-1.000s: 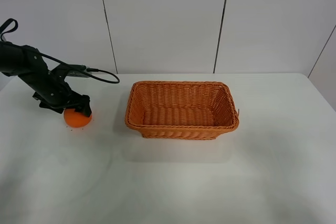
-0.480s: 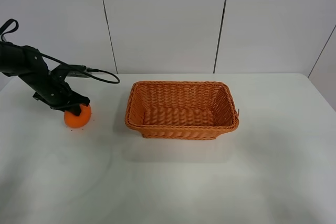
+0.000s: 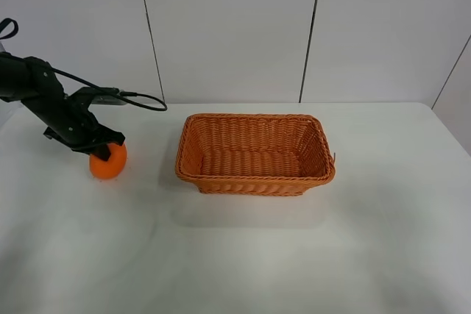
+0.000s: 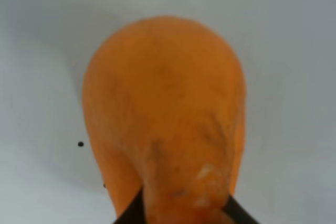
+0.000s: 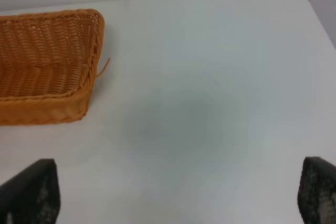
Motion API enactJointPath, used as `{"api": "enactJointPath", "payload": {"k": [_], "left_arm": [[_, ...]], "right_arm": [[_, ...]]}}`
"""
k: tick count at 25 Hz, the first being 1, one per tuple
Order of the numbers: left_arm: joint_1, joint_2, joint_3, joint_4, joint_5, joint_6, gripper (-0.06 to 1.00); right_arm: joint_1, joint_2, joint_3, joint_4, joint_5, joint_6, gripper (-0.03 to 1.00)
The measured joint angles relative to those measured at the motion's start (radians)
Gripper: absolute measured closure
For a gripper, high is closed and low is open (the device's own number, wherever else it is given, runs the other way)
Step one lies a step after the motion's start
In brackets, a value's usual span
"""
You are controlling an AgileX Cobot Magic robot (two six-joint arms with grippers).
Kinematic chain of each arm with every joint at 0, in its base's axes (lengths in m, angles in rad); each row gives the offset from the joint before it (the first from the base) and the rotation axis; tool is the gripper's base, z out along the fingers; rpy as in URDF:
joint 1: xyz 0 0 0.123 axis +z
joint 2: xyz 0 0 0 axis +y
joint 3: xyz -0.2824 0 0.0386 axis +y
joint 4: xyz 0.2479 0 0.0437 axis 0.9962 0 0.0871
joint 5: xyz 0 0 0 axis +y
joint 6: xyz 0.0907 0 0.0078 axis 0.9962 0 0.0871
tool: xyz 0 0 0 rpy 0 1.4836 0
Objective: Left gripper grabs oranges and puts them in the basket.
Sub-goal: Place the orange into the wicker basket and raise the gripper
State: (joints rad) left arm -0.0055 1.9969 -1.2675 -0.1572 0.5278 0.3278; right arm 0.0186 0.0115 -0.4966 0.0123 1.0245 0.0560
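— Where is the orange [image 3: 108, 165]?
— At the left side of the bench [image 3: 235, 255], well apart from the basket [image 3: 254, 182]. The left gripper [image 3: 107, 152] pinches its knobbed top.
— And the right gripper [image 5: 173, 191]?
— Spread wide above the bench, well away from the basket.

Fruit [image 3: 108, 166] bright orange — basket [image 3: 254, 182] orange-brown woven wicker; claw [image 3: 105, 154] black; table [image 3: 243, 255] white, perhaps few dark specks.

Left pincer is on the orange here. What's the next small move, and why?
Probably lift straight up. The left pincer is shut on the knobbed top of the orange, which is low near the table, and the basket beside it has raised walls the fruit must clear.
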Motion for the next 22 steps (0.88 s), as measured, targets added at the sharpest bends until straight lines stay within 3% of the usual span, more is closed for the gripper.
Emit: {"api": "enactJointPath", "payload": {"k": [8, 15, 22], "left_arm": [[-0.075, -0.231, 0.000, -0.030, 0.025, 0.000, 0.81], [-0.251, -0.321, -0.087, -0.095, 0.119, -0.007, 0.81], [-0.413, -0.226, -0.217, -0.105, 0.133, -0.074, 0.81]], "right_arm": [[0.000, 0.000, 0.000, 0.000, 0.000, 0.000, 0.27], [0.000, 0.000, 0.000, 0.000, 0.000, 0.000, 0.27], [0.000, 0.000, 0.000, 0.000, 0.000, 0.000, 0.27]]}}
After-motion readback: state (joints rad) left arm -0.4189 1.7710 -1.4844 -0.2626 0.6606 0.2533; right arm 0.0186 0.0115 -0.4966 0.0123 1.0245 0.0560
